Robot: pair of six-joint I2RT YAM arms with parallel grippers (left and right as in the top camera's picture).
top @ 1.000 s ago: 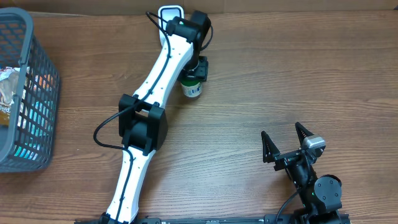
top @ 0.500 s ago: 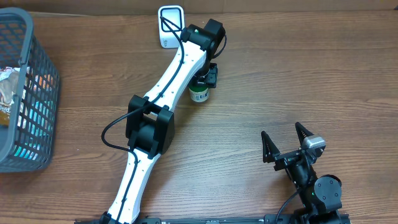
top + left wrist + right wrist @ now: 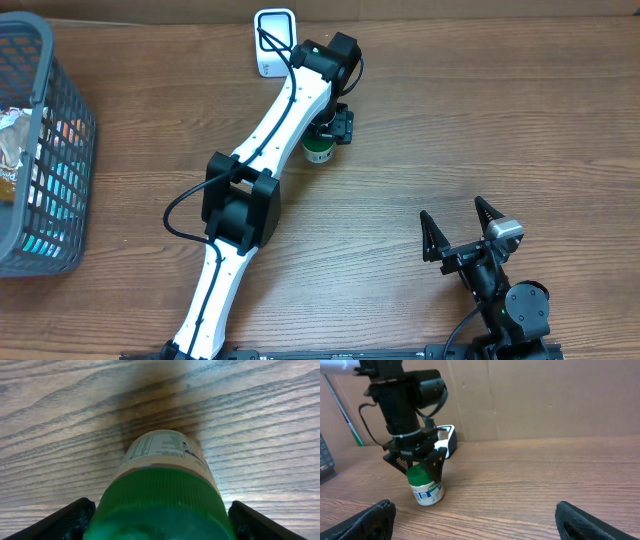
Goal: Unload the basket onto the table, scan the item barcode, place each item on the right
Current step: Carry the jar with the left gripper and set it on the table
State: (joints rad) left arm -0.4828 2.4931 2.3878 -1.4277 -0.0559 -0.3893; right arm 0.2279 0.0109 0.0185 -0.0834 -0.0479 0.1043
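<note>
The item is a small jar [image 3: 319, 153] with a green lid [image 3: 160, 495] and a white printed label [image 3: 159, 446]. It stands upright on the wooden table, below the white scanner [image 3: 274, 40]. My left gripper [image 3: 331, 127] hangs straight over the jar, open, one black finger on each side of the lid with a narrow gap showing. The right wrist view shows the same jar [image 3: 426, 488] on the table under those fingers, with the scanner [image 3: 448, 440] behind it. My right gripper [image 3: 452, 214] rests open and empty near the front right.
A grey mesh basket [image 3: 72, 150] holding several packaged goods sits at the table's left edge. A cardboard wall [image 3: 545, 395] backs the table. The left arm's black cable loops at the left of its elbow [image 3: 165, 215].
The left arm carried the jar a little right and toward the front, away from the scanner, and set it on the table. Its jaws have since widened off the lid. The right arm has not moved.
</note>
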